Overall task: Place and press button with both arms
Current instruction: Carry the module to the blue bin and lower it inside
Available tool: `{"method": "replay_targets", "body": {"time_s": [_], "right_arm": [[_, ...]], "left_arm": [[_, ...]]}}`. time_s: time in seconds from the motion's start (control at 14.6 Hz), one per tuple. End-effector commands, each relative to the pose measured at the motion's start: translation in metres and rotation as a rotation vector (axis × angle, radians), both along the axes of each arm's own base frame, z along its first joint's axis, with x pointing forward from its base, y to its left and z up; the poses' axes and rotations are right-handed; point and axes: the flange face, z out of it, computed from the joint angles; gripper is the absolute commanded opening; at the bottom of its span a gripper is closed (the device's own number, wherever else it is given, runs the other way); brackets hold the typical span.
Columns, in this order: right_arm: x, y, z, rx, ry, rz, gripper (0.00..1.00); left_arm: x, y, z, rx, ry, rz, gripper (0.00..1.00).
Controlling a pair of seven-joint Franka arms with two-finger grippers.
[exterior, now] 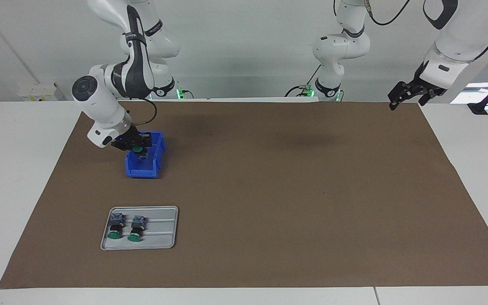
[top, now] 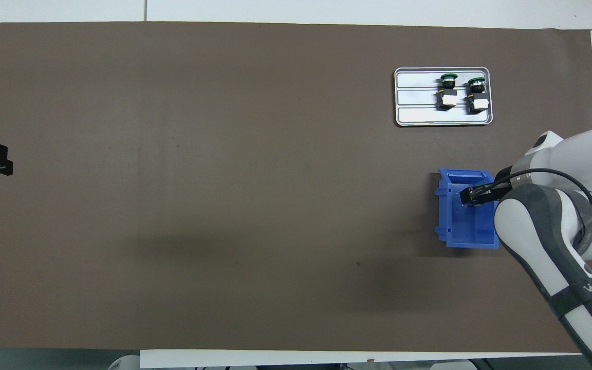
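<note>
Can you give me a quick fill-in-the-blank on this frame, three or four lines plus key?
1. The right gripper holds a green-capped button over the ___ bin.
2. The grey tray holds ___ buttons.
3. The tray lies ___ from the robots than the bin.
4. The left gripper waits in the air with its jaws ___.

Missing words: blue; two; farther; open
</note>
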Motion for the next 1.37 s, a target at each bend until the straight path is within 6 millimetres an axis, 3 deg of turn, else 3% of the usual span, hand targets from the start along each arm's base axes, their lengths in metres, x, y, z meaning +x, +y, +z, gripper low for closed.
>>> {"method": "replay_targets", "body": {"time_s": [0.0,0.34,0.69,1.1,1.17,1.31], "right_arm": [[-0.002,0.002,-0.009,0.014,-0.004,-0.028,0.05],[-0.002,0.010,-0.018,0.009,-0.026,-0.015,0.11],[-0.003,0.009,-0.020,0.007,-0.019,-0.011,0.41],[0.007,0.009,0.002,0.005,-0.007,0.006,0.42],[0.009,0.011,0.008,0.006,-0.003,0.010,0.46],[0.015,0.010,0.023,0.009,0.000,0.009,0.68]], "left_arm": [[-0.003,-0.005,-0.002,-0.009,-0.007,-0.018,1.00],[-0.003,-0.004,-0.002,-0.009,-0.004,-0.011,1.00],[-0.003,-0.004,-0.001,-0.009,-0.007,-0.018,1.00],[-0.003,-0.005,-0.002,-0.008,-0.007,-0.013,1.00],[-0.002,-0.005,0.000,-0.009,-0.012,-0.015,1.00],[-0.002,-0.005,0.000,-0.009,-0.013,-0.013,1.00]]}}
